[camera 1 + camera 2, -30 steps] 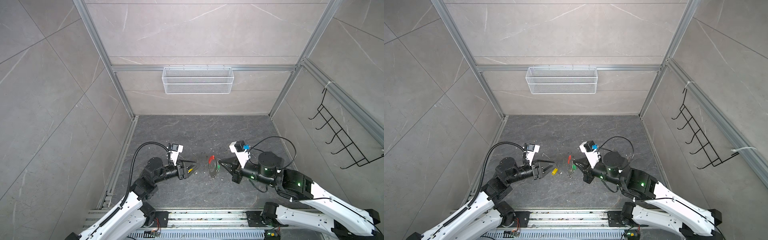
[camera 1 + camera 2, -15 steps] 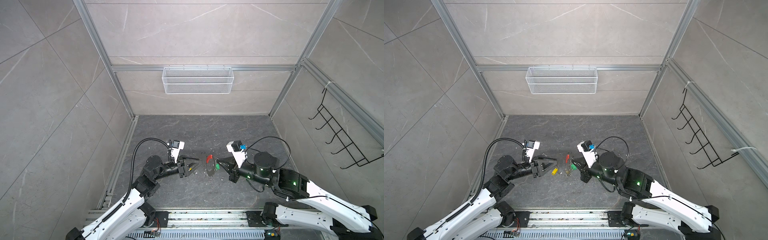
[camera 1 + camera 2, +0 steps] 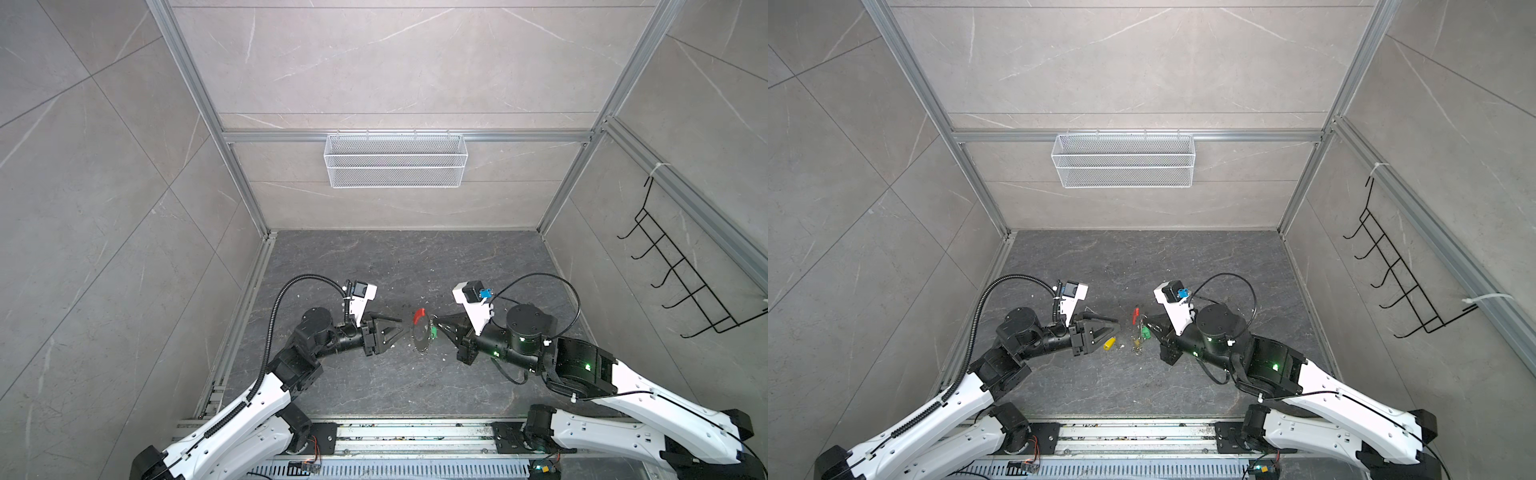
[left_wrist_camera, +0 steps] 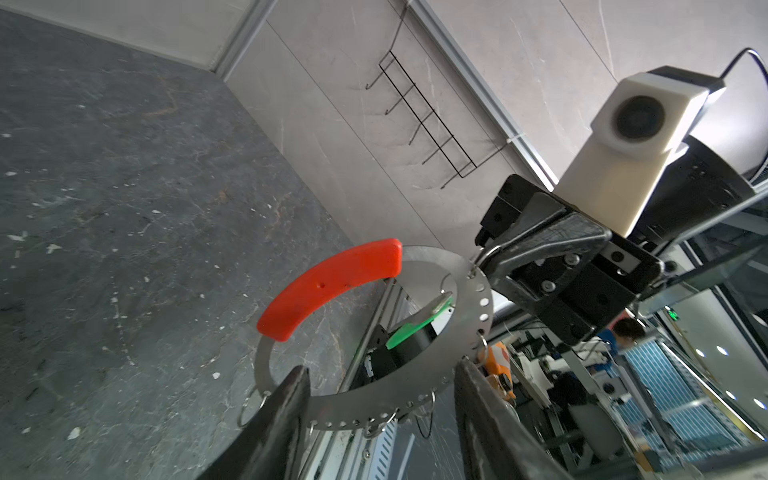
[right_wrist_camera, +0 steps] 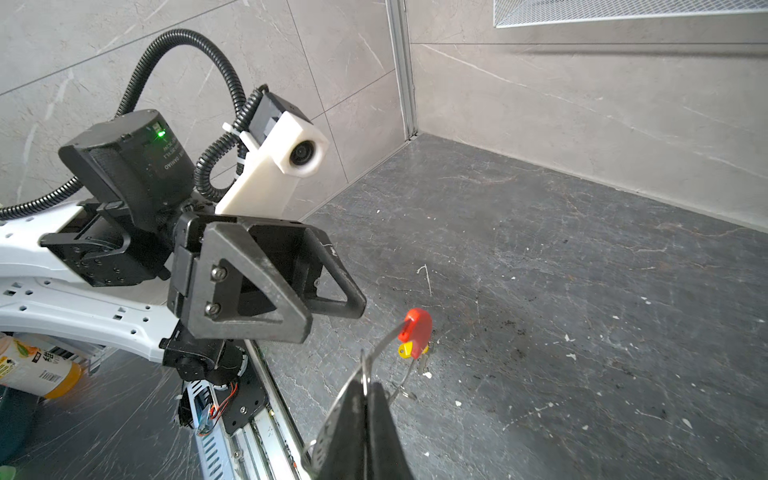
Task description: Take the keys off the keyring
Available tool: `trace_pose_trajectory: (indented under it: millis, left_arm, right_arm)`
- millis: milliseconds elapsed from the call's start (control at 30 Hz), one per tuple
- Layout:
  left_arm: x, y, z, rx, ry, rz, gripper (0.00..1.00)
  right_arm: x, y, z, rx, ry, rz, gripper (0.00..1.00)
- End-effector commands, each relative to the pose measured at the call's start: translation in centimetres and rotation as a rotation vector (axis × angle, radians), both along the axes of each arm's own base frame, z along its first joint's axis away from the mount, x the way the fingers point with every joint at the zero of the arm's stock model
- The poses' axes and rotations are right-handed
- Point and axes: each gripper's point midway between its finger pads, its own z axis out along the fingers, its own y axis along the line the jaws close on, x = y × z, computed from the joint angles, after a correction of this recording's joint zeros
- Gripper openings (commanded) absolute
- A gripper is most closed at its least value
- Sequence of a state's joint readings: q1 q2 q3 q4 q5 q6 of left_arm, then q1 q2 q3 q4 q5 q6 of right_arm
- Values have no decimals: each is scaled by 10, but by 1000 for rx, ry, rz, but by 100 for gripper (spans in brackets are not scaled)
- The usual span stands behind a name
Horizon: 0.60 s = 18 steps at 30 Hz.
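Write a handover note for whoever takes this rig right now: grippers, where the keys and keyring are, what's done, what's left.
Grippers: right gripper shut on the keyring at its rim; left gripper open, empty, tips close to the ring.
Things: yellow key lies on the floor under the left gripper, apparently off the ring; green key hangs from the ring.
Done: yellow key, it seems.
Left: free the green key.

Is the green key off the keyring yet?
No, the left wrist view shows the green key hanging from the keyring, inside its hoop.
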<state>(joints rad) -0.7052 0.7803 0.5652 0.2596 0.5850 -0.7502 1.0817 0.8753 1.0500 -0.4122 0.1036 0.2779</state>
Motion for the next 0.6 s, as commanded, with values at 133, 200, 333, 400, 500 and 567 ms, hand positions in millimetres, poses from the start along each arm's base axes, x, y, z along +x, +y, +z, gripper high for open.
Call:
trace_pose_trajectory:
  millis: [133, 200, 333, 400, 500, 567]
  left_arm:
    - [1, 10, -28, -41, 41, 62, 65]
    - [0, 10, -33, -69, 42, 59, 66]
    - [-2, 4, -34, -114, 33, 13, 67]
    - [-1, 0, -39, -107, 41, -4, 67]
    - [0, -6, -38, -127, 42, -31, 67]
    - [-2, -9, -33, -153, 35, -64, 67]
  right_arm:
    - [-6, 3, 7, 53, -29, 33, 0]
    - [-10, 5, 6, 60, -40, 62, 0]
    - [-19, 5, 10, 98, -63, 112, 0]
    - [-23, 5, 13, 114, -71, 130, 0]
    - [-25, 3, 17, 131, -76, 136, 0]
    - [-26, 2, 19, 137, -77, 137, 0]
